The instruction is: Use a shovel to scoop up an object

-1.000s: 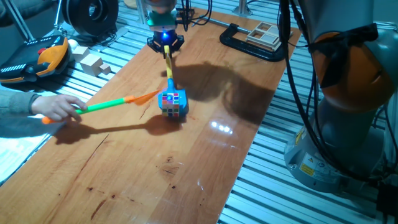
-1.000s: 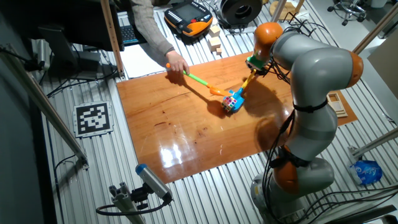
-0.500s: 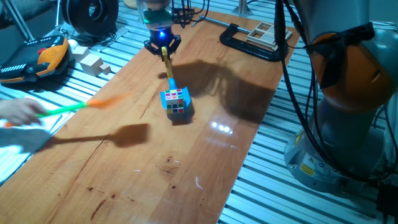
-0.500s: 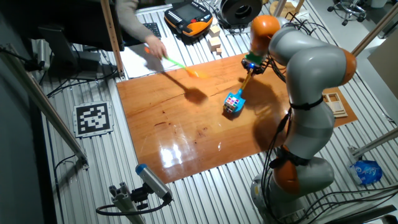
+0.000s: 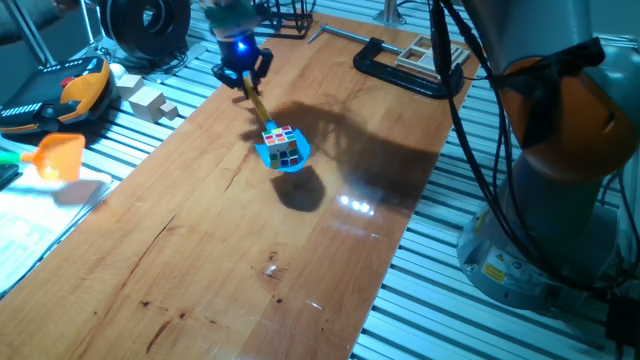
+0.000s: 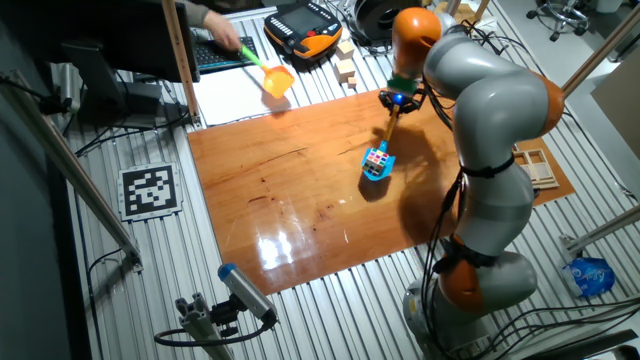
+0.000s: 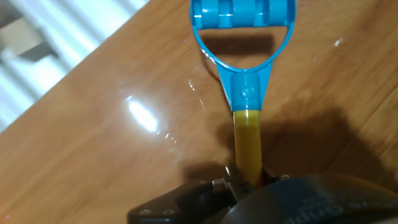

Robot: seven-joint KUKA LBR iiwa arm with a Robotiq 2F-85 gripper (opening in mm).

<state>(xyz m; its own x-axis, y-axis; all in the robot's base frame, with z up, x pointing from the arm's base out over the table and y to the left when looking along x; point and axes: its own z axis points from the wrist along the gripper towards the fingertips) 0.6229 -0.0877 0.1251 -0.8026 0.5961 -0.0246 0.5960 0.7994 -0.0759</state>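
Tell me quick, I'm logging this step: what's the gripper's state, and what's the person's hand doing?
Gripper: shut on the blue shovel's yellow shaft, puzzle cube riding on the blade.
Person's hand: holding the orange shovel off the table.

The table [image 5: 200,260] is lit from above, and bright glare patches are seen on its varnish beside the cube [image 5: 284,146]. Dark shadows are cast near the cube. The hand view is soft, with its lower edge blurred.
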